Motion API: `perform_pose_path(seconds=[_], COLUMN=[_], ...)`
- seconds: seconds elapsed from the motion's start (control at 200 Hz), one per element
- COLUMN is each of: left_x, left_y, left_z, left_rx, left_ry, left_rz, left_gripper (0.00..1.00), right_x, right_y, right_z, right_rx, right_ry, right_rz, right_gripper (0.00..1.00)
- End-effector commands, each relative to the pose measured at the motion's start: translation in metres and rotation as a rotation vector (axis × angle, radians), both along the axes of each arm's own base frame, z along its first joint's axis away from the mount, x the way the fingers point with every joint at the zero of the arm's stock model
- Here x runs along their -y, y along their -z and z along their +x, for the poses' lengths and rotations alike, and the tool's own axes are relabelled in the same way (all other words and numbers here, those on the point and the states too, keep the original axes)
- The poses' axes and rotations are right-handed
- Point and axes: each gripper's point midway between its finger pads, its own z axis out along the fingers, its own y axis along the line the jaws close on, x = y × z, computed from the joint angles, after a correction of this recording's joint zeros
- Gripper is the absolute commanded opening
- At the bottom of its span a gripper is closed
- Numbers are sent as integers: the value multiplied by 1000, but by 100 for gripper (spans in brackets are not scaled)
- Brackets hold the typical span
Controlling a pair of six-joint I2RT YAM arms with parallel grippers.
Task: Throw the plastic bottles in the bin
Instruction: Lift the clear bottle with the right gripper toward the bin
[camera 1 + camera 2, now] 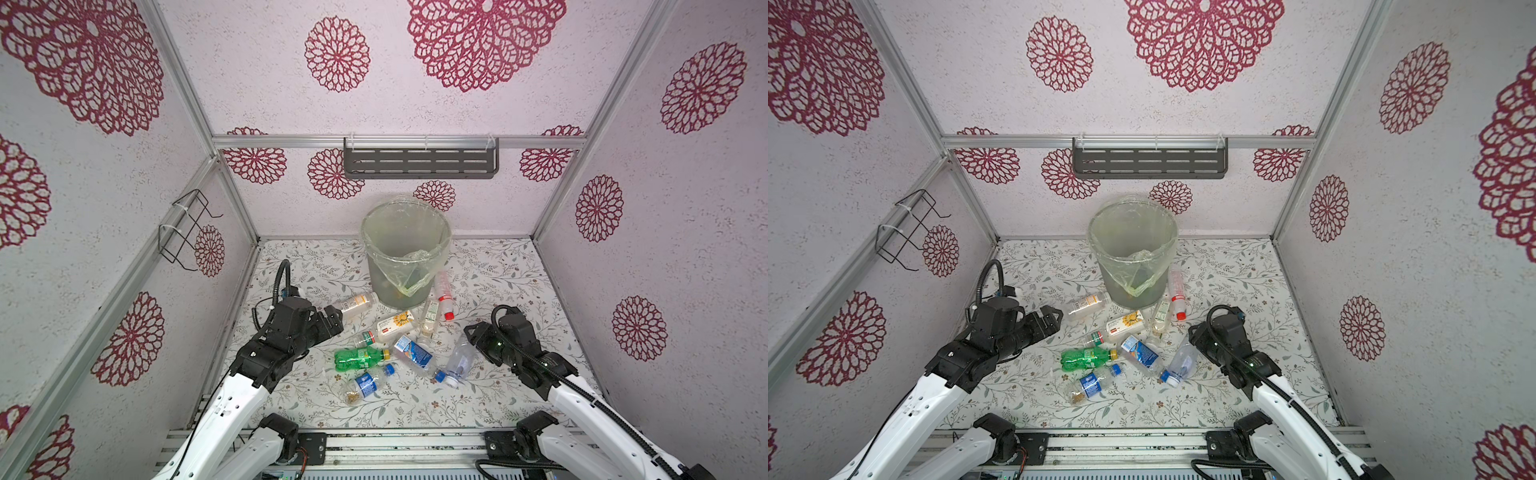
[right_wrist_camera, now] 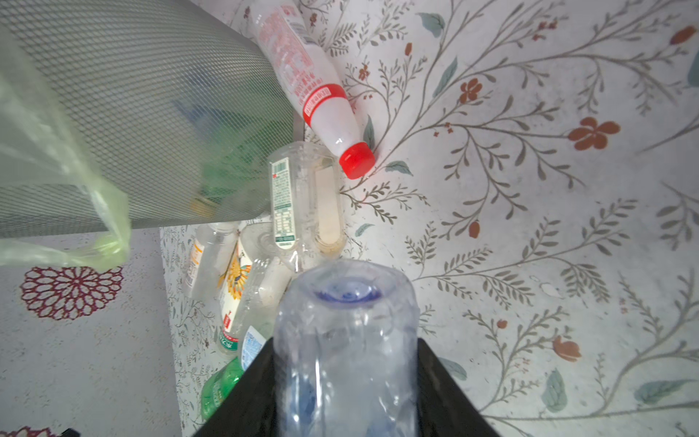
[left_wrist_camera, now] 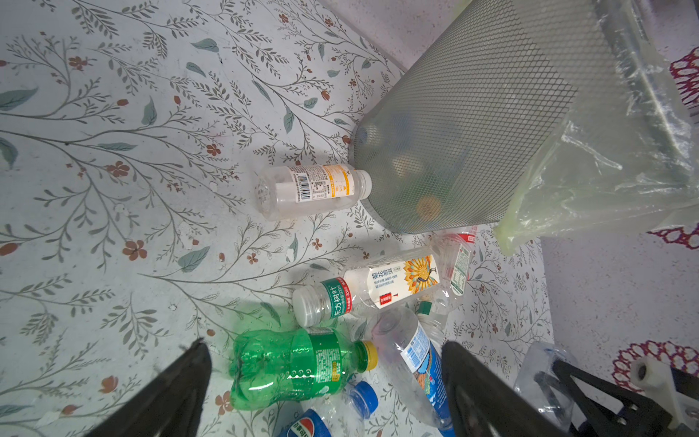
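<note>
While bottles show dimly inside the bag-lined grey mesh bin (image 1: 382, 282), the right gripper (image 2: 346, 355) is closing on a crumpled clear bottle (image 1: 459, 359) before it. Wide open and empty, the left gripper (image 3: 323, 346) hangs above a green bottle (image 1: 359, 358) among others.

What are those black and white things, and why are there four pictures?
They are two robot arms with pinching claws called grippers. Two pictures look down from above at the whole scene. The other two come from small cameras on each arm's wrist. Several empty plastic bottles lie on the flowery table, near the tall bin with its bag. A few more seem to be inside it. The left gripper is wide open and empty. The right gripper is closing on a clear bottle with a blue cap.
</note>
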Motion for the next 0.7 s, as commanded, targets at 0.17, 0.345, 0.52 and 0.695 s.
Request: perform_pose_path(seconds=[0.17,0.345,0.52,0.695], left_x=[-6,-8,-9,-10], left_y=[8,9,10,11], left_z=[4,2,-1,-4], left_rx=[-17,-16,-18,-17], left_ry=[-22,-28,-33,-37], left_rz=[26,22,17,10], left_gripper=[97,97,97,97], right_x=[-10,-17,-24,-28], right_y=[-48,-71,-92,-105], right_z=[15,24,33,41], right_rx=[110,157,198,231], right_ry=[-19,-33,-48,-54], right_rz=[48,74,87,91], right_gripper=[52,52,52,51])
